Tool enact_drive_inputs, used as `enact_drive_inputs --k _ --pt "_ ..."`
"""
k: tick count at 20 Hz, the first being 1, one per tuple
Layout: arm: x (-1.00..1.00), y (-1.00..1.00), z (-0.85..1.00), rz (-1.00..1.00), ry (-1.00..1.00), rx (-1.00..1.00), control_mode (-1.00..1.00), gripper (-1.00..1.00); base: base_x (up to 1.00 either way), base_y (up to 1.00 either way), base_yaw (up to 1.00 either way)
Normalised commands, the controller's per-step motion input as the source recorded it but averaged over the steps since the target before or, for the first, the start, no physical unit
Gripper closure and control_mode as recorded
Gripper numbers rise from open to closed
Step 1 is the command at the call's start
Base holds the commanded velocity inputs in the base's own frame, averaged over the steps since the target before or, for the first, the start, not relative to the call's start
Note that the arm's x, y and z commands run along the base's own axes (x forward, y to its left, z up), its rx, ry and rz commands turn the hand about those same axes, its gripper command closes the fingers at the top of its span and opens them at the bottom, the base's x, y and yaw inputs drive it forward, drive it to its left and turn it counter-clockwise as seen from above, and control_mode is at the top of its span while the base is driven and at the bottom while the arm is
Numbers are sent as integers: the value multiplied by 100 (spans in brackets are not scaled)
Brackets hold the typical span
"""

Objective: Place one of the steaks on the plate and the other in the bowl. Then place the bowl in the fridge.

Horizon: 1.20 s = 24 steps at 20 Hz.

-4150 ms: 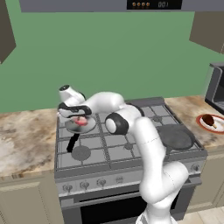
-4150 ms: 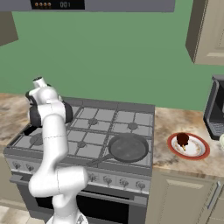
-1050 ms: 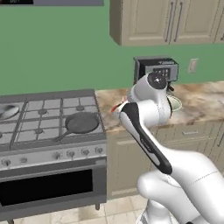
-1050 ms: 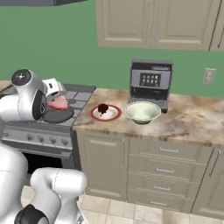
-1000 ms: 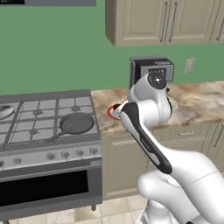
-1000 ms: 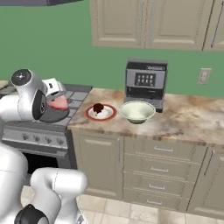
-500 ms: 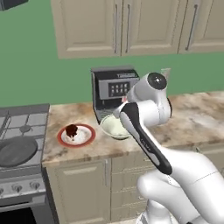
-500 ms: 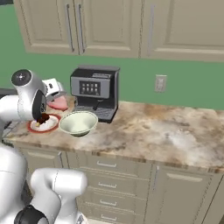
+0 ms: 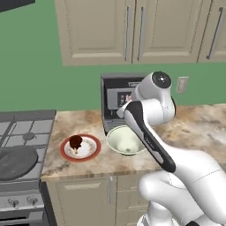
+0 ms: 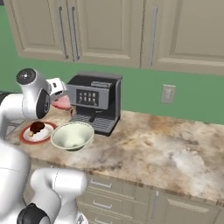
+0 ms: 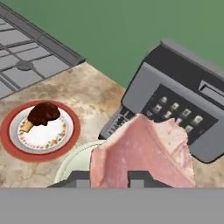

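My gripper [image 11: 109, 180] is shut on the pale pink steak [image 11: 144, 155], which hangs in the air above the near rim of the bowl [image 11: 72, 164]. From the right base view the gripper [image 10: 59, 98] holds that steak [image 10: 62, 104] over the counter, between the plate [image 10: 41, 134] and the bowl [image 10: 72, 135]. The pale greenish-white bowl [image 9: 126, 141] has nothing in it. The dark brown steak [image 9: 76, 141] lies on the red-rimmed plate [image 9: 63, 150], also seen as steak [image 11: 43, 113] on plate [image 11: 6, 133]. The fridge is out of view.
A grey coffee machine [image 10: 96, 103] stands against the green wall right behind the bowl, close to the hand. The stove [image 9: 17, 150] with a dark pan lies left of the plate. Beige cabinets hang overhead. Marbled counter [image 10: 166, 148] stretches to the right.
The base has driven to the right, so the stove slid out leftward and the plate, bowl and coffee machine came to the middle. The pink steak stays in my gripper.
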Motion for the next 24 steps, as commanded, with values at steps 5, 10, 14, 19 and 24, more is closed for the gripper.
enact_drive_inputs --k 5,10,14,19,24 --pt "0 0 0 0 0 0 100 100 6 -24 38" --pt "0 0 -44 7 7 0 -100 100 0 0 10" --pt "20 -6 -70 4 16 0 -100 100 0 0 0" --pt "61 -16 -78 0 20 -2 -100 100 0 0 0" --pt "46 -30 -60 0 16 -4 -100 100 0 0 0"
